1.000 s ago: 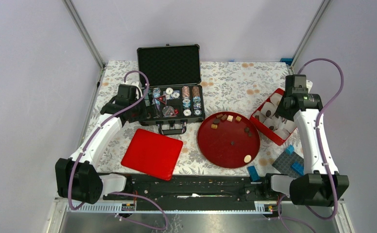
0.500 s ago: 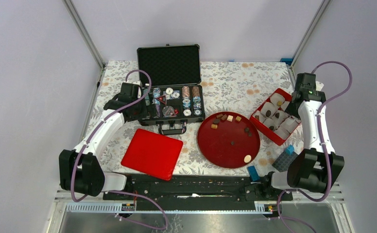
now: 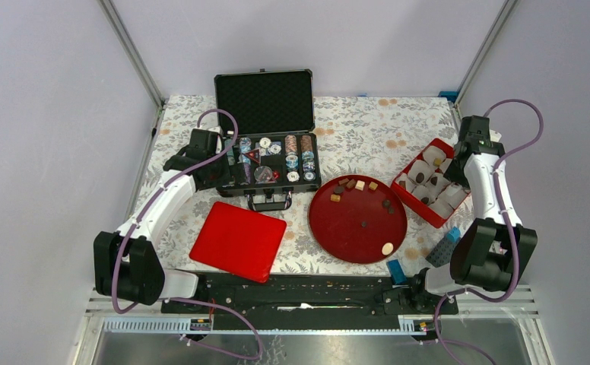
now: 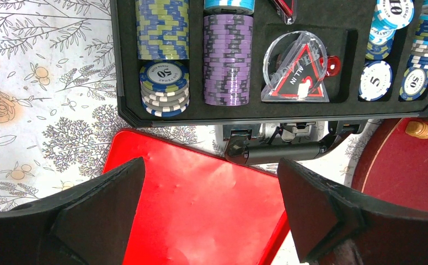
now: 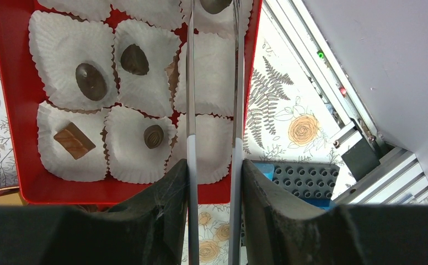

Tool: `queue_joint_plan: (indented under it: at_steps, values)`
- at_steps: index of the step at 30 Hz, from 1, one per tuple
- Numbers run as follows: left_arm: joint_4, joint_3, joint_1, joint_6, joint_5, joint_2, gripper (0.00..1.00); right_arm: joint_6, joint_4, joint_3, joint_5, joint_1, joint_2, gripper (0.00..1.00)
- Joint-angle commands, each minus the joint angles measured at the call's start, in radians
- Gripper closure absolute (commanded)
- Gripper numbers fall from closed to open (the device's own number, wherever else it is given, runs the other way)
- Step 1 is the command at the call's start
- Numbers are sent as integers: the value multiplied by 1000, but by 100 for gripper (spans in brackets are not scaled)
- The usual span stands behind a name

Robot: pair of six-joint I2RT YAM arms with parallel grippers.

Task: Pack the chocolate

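dark choc (image 5: 214, 4) between tips of tongs (image 5: 237, 160), r gripper (image 5: 214, 165) clamped on them.

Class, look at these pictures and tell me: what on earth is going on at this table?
The right gripper is shut on metal tongs, which reach over a red box lined with paper cups. A dark chocolate piece shows at the tong tips, though it is unclear whether it is gripped. At least four cups hold a piece each. Several chocolates lie on the red plate. The left gripper hangs open near the red lid and the poker chip case.
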Motion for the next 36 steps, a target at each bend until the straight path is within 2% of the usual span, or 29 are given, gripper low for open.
queue_joint_plan:
  at_steps: [1, 16, 19, 23, 28, 33, 36]
  values:
    - [15, 46, -3, 12, -17, 2, 1, -5, 44, 17, 31, -6, 21, 63]
    - [15, 43, -3, 15, -18, 10, 1, -8, 44, 33, 48, -8, 40, 50]
    - [15, 42, -3, 17, -19, 7, 1, -9, 44, 38, 51, -8, 40, 50]
    - [14, 47, -3, 18, -20, 4, 1, -10, 43, 48, 43, -8, 12, 60]
    - [15, 47, -3, 10, 1, -5, 1, -21, 14, 85, -2, -8, -69, 82]
    - [15, 33, -4, -5, 28, -33, 1, -15, -46, 140, -107, 1, -148, 84]
    - [15, 29, -4, -16, 37, -53, 1, -18, -91, 157, -136, 76, -196, 83]
